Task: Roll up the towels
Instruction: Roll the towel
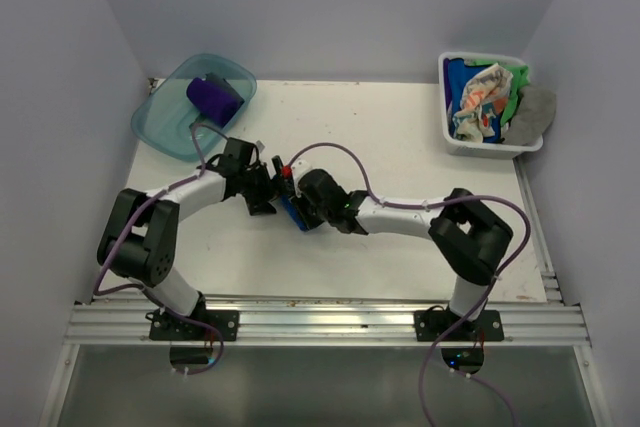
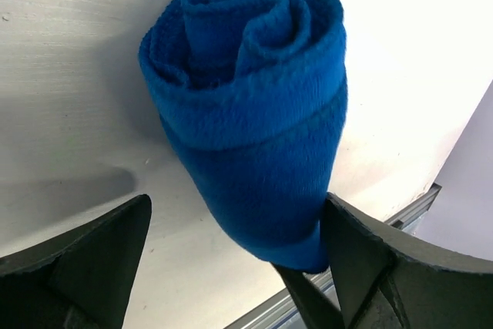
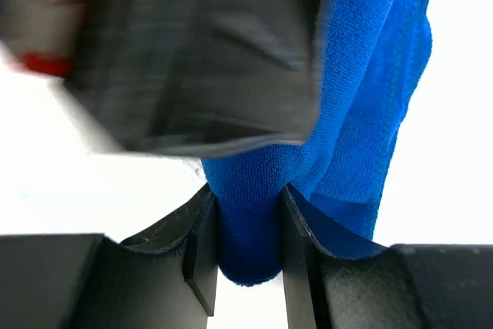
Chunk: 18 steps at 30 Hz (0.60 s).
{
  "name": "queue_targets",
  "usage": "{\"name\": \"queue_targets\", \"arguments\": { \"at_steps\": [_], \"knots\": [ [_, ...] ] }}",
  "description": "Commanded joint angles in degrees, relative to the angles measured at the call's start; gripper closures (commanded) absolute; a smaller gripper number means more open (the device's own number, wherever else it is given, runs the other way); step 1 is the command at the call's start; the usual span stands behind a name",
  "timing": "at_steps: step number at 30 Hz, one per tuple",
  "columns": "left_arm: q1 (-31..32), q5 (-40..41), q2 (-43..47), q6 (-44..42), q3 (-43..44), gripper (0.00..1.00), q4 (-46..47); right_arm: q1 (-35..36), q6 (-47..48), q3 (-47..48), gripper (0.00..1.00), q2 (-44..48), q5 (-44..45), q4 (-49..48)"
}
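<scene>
Right now, blue towel (image 2: 246, 113) rolled into tight spiral, sitting between fingers of left gripper (image 2: 235, 206). Those fingers (image 2: 100, 256) spread wide: one just touching roll's side, other standing off, bare table (image 2: 69, 75) showing in gap. Right gripper (image 3: 246, 236) clamped on lower end of same roll, cloth pinched between both fingers (image 3: 192, 244). Left gripper's finger, dark and blurred, just above them. Well away from both sets of fingers: purple towel (image 1: 213, 97) rolled in teal tub (image 1: 165, 122); loose towels (image 1: 490, 97) heaped in white basket (image 1: 490, 150).
</scene>
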State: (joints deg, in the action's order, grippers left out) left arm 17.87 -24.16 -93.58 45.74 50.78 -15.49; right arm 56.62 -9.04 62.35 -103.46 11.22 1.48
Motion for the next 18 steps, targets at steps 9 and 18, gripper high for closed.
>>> {"name": "queue_targets", "arguments": {
  "at_steps": [9, 18],
  "knots": [
    [-0.82, -2.64, 2.97, -2.49, 1.25, 0.05, 0.19, -12.05, -16.88, -3.01, 0.77, 0.19, -34.84, -9.73],
    [-0.82, -3.7, 1.21, -2.76, 0.81, 0.06, 2.12, -18.12, -26.03, -4.08, 0.75, -3.32, -47.69, -16.06]
  ]
}}
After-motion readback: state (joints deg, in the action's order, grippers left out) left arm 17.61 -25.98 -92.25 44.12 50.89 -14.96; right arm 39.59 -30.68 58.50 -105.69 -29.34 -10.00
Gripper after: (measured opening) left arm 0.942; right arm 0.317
